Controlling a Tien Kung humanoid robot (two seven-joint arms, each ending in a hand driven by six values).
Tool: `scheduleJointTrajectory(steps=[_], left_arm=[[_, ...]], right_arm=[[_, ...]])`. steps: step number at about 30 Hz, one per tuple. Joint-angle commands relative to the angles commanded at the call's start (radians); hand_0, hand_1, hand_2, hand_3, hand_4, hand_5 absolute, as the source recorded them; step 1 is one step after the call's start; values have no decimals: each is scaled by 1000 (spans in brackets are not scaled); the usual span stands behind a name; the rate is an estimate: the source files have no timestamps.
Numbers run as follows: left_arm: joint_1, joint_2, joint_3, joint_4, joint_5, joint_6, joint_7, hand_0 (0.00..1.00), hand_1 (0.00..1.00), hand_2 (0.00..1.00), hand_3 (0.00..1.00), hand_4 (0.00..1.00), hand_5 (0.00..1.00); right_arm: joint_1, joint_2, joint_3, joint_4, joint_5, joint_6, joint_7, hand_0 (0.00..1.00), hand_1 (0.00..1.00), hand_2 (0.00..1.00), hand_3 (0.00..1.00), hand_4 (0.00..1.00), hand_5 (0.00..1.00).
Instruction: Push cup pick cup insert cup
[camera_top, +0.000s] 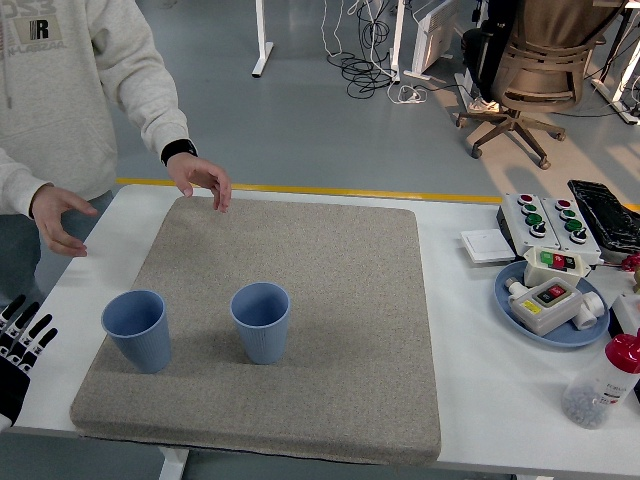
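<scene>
Two blue cups stand upright on the grey mat (330, 270): one at the front left (137, 330), the other (261, 321) a little to its right, apart from it. My left hand (22, 335) is at the picture's left edge, beside the table's front left corner, fingers spread and empty, well left of the left cup. A person in a light sweatshirt stands at the far left; one hand (203, 179) hovers over the mat's far left corner, the other hand (55, 216) is over the table's left edge. Neither touches a cup.
At the right stand a grey button box (545, 219), a blue plate (515, 308) with switch boxes, a white card (486, 246), a black tray (607, 212) and a clear bottle with a red cap (604, 385). An office chair (535, 70) stands behind.
</scene>
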Motion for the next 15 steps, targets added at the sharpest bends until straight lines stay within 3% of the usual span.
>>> scheduleJointTrajectory(steps=[15], left_arm=[[-8, -2, -3, 3, 2, 10, -1, 854, 863, 920, 874, 594, 998]], right_arm=[[3, 1, -1, -1, 5, 1, 2, 667, 604, 619, 565, 101, 444]])
